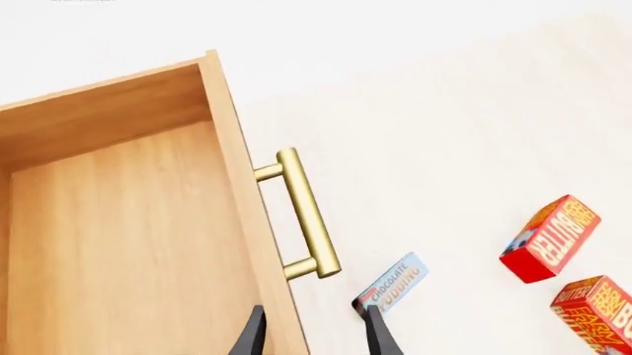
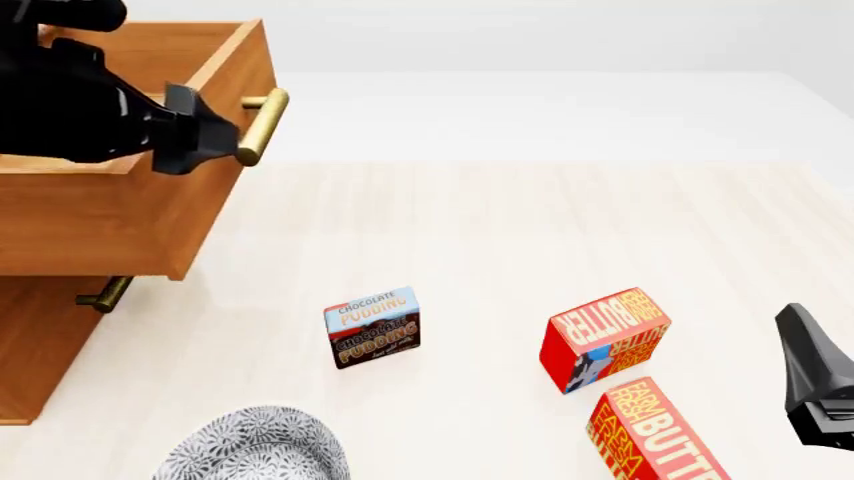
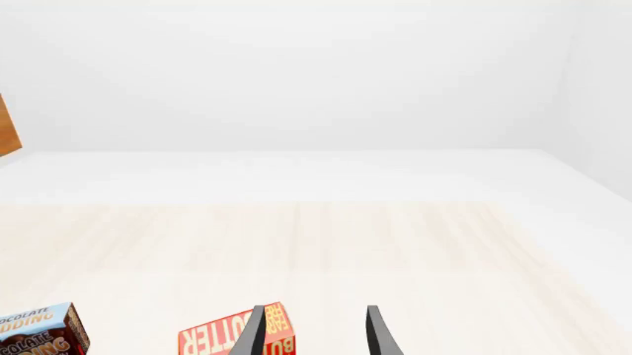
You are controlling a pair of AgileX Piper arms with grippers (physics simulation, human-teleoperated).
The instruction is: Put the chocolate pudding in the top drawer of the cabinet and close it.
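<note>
In the left wrist view, your left pincer (image 1: 314, 334) stands released and holds nothing, its fingertips straddling the front wall of the pulled-out top drawer (image 1: 118, 244) near the brass handle (image 1: 307, 213). In the front view, the chocolate pudding (image 2: 372, 327) lies on the surface (image 2: 534, 240), well apart from the cabinet (image 2: 40, 340) and near two butter boxes (image 2: 603, 338). In the right wrist view, your right pincer (image 3: 313, 333) is released, empty, above one butter box.
</note>
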